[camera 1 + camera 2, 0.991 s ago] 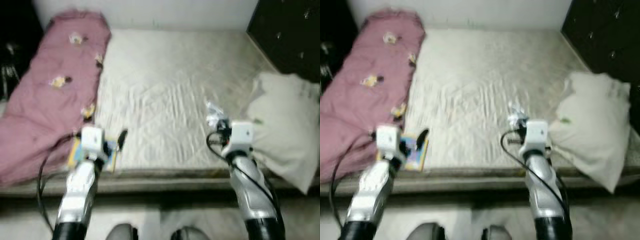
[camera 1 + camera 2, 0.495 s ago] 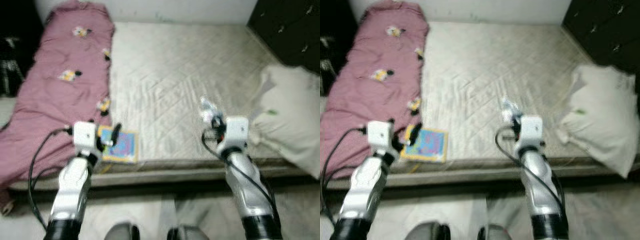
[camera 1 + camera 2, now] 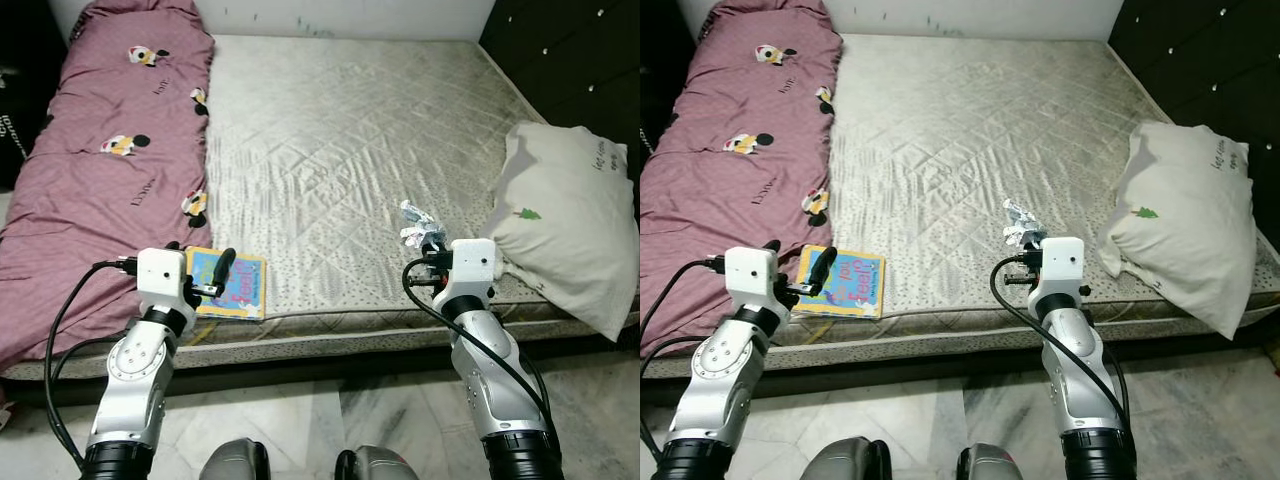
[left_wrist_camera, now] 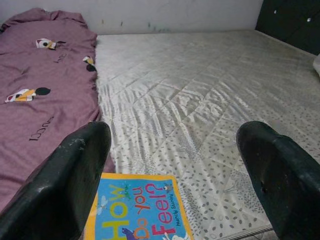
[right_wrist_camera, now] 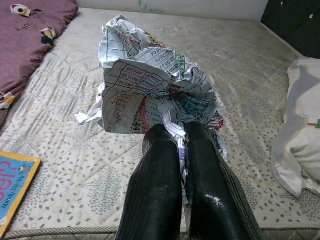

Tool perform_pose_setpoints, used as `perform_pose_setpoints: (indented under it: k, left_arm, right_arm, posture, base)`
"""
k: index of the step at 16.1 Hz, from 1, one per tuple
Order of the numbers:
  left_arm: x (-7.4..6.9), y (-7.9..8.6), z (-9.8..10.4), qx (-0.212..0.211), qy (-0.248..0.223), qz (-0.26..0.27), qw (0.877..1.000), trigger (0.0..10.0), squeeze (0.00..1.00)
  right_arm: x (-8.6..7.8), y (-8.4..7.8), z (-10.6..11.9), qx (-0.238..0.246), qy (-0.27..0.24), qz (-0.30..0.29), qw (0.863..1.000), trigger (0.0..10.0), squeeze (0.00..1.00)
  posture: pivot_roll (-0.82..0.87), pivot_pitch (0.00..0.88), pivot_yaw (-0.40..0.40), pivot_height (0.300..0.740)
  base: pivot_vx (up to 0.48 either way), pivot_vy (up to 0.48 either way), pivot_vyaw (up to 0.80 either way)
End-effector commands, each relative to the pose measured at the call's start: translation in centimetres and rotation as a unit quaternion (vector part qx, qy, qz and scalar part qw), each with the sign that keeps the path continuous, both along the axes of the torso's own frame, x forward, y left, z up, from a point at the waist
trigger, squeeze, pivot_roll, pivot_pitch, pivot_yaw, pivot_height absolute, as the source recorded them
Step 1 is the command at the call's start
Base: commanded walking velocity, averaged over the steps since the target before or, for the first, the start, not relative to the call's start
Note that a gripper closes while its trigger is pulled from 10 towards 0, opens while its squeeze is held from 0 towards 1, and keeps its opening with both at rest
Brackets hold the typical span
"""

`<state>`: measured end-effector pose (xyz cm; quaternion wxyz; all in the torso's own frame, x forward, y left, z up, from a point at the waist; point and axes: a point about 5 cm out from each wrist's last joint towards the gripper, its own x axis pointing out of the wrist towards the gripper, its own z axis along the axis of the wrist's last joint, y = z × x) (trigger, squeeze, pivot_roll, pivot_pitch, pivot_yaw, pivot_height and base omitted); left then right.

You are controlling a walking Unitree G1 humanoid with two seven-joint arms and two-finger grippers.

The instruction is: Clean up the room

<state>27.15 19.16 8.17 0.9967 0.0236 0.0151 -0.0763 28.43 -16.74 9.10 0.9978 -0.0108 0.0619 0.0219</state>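
On mattress (image 3: 340, 150): 1 book (image 3: 228, 283), 1 pillow (image 3: 565, 225), 1 blanket (image 3: 100, 170)

Lighting's pretty even and bright across the mattress (image 3: 340, 150), kinda soft indoor light, no harsh glare. Head views are sharp, corners go dark. In the left wrist view the fingers (image 4: 65, 185) up close are blurry, with soft shadows in the blanket's folds.

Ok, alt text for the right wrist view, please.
The right gripper is shut on a crumpled printed paper above a pale quilted mattress. A white pillow lies to one side, with a book's corner and a maroon blanket opposite.
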Motion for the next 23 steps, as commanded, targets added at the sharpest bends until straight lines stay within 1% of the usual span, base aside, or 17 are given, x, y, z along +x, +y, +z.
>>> perform_pose_setpoints:
  k: [1, 3, 4, 5, 6, 7, 9, 11, 14, 16, 20, 22, 23]
  left_arm:
    - [0.2, 0.3, 0.0, 0.002, 0.0, -0.003, 1.0, 10.0, 0.0]
    - [0.4, 0.7, 0.0, 0.012, 0.001, -0.009, 1.0, 10.0, 0.0]
    - [0.6, 1.2, 0.1, 0.022, 0.001, -0.012, 1.0, 10.0, 0.0]
    - [0.7, 1.3, 0.2, 0.024, 0.0, -0.012, 1.0, 10.0, 0.0]
    - [1.0, 1.8, 0.5, 0.027, -0.002, -0.011, 1.0, 10.0, 0.0]
    - [1.2, 1.8, 0.7, 0.026, -0.003, -0.014, 1.0, 10.0, 0.0]
    - [1.7, 1.4, 1.4, 0.026, -0.014, -0.027, 0.999, 10.0, 0.0]
    - [2.0, 0.6, 1.7, 0.016, -0.024, -0.032, 0.999, 10.0, 0.0]
    - [1.9, -0.3, 1.6, 0.004, -0.025, -0.038, 0.999, 10.0, 0.0]
    - [1.8, -0.6, 1.4, -0.002, -0.025, -0.038, 0.999, 10.0, 0.0]
    - [1.7, -1.0, 1.4, -0.011, -0.027, -0.033, 0.999, 10.0, 0.0]
    - [1.7, -1.1, 1.5, -0.015, -0.029, -0.029, 0.999, 10.0, 0.0]
    - [1.3, -1.2, 1.4, -0.019, -0.028, -0.023, 0.999, 10.0, 0.0]
  right_arm:
    - [0.1, -0.2, 0.3, -0.004, -0.005, -0.003, 1.0, 10.0, 0.0]
    - [0.1, -0.1, 0.3, -0.004, -0.005, -0.003, 1.0, 10.0, 0.0]
    - [0.1, -0.1, 0.3, -0.002, -0.005, -0.003, 1.0, 10.0, 0.0]
    - [0.0, -0.2, 0.3, -0.001, -0.005, -0.006, 1.0, 10.0, 0.0]
    - [0.0, -0.4, 0.2, 0.008, -0.004, -0.011, 1.0, 10.0, 0.0]
    - [0.0, -0.4, 0.3, 0.008, -0.005, -0.01, 1.0, 10.0, 0.0]
    - [0.1, -0.7, 0.3, 0.01, -0.006, -0.019, 1.0, 10.0, 0.0]
    - [0.0, -0.3, 0.3, 0.011, -0.009, -0.007, 1.0, 10.0, 0.0]
    - [0.0, -0.5, 0.4, 0.0, -0.011, -0.012, 1.0, 10.0, 0.0]
    - [-0.1, -0.2, 0.6, 0.007, -0.017, 0.007, 1.0, 10.0, 0.0]
    - [0.1, -0.4, 0.7, 0.003, -0.021, -0.003, 1.0, 10.0, 0.0]
    - [0.1, -0.6, 0.9, -0.023, -0.025, -0.007, 0.999, 10.0, 0.0]
    - [-0.4, -1.1, 0.8, -0.038, -0.03, -0.014, 0.999, 10.0, 0.0]
  posture:
    - [0.01, 0.096, -0.049, 0.74]
    - [0.01, 0.095, -0.047, 0.74]
    - [0.01, 0.094, -0.046, 0.74]
    - [0.01, 0.093, -0.045, 0.74]
    - [0.02, 0.092, -0.044, 0.74]
    - [0.02, 0.092, -0.044, 0.74]
    - [0.02, 0.09, -0.043, 0.74]
    - [0.02, 0.081, -0.04, 0.74]
    - [0.02, 0.081, -0.04, 0.74]
    - [0.01, 0.082, -0.043, 0.74]
    - [0.01, 0.079, -0.045, 0.74]
    - [0.01, 0.094, -0.043, 0.74]
    - [0.01, 0.094, -0.043, 0.74]
  base:
    - [0.0, 0.0, 0.0]
    - [0.0, 0.0, 0.0]
    - [0.0, 0.0, 0.0]
    - [0.0, 0.0, 0.0]
    - [0.0, 0.0, 0.0]
    - [0.0, 0.0, 0.0]
    - [0.124, 0.0, 0.0]
    - [0.27, 0.0, 0.0]
    - [0.295, 0.0, 0.0]
    - [0.311, 0.0, 0.0]
    - [0.337, 0.0, 0.0]
    - [0.354, 0.0, 0.0]
    - [0.352, 0.0, 0.0]
